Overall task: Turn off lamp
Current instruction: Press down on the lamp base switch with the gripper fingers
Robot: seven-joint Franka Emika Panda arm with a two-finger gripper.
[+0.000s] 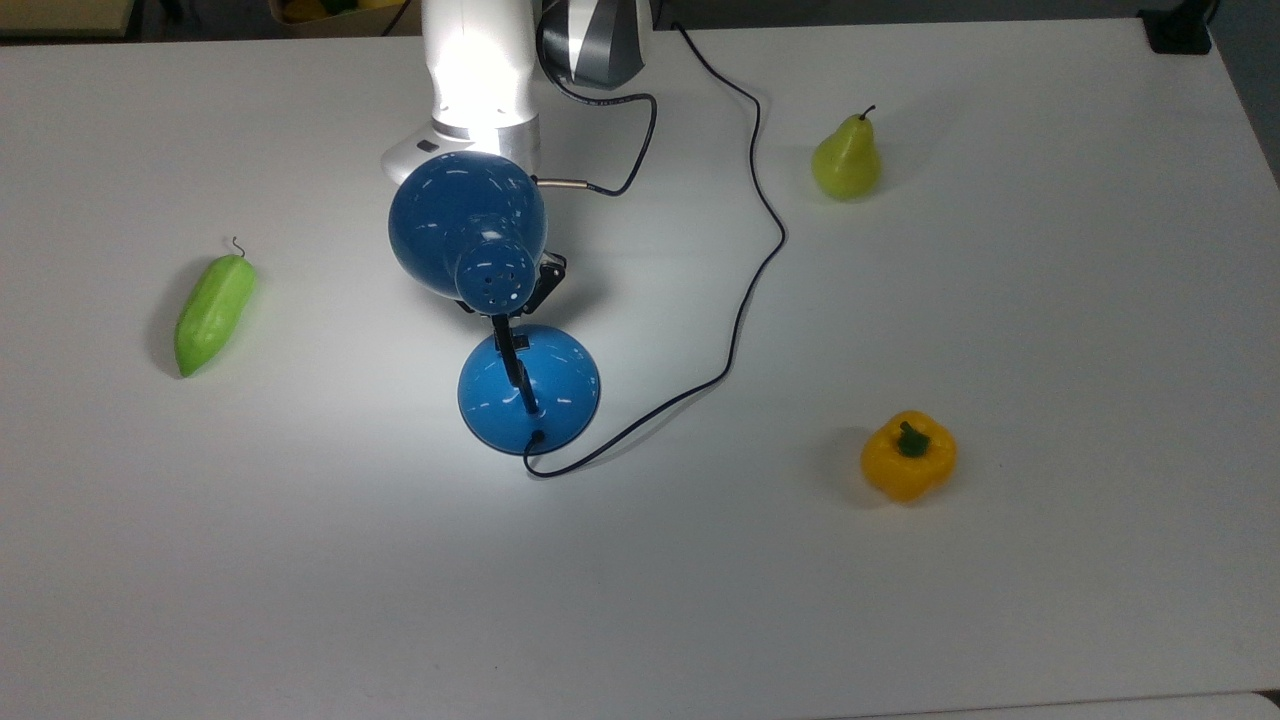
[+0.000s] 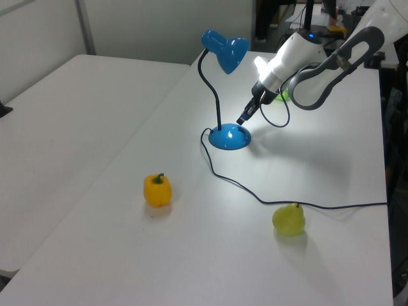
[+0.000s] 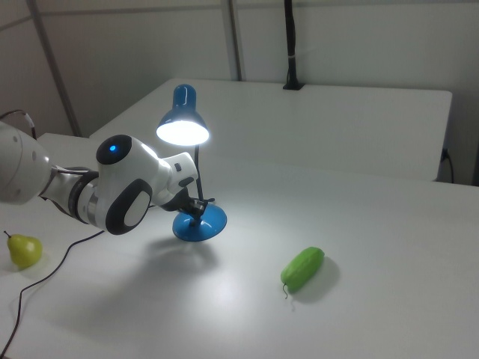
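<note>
Lamp (image 2: 224,89) lit. End effector (image 2: 243,119) just above lamp base, prob. not touching; holds nothing, fingers shut. Pear (image 2: 289,219), pepper (image 2: 157,190) well away from lamp.

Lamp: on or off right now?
On. The lamp shade's opening glows bright white in the right view, and a bright pool lights the table around its base.

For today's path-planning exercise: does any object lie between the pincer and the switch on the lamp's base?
Nothing visible does. The pincer hangs just above the lamp base; the pear, pepper and cucumber lie well aside.
</note>
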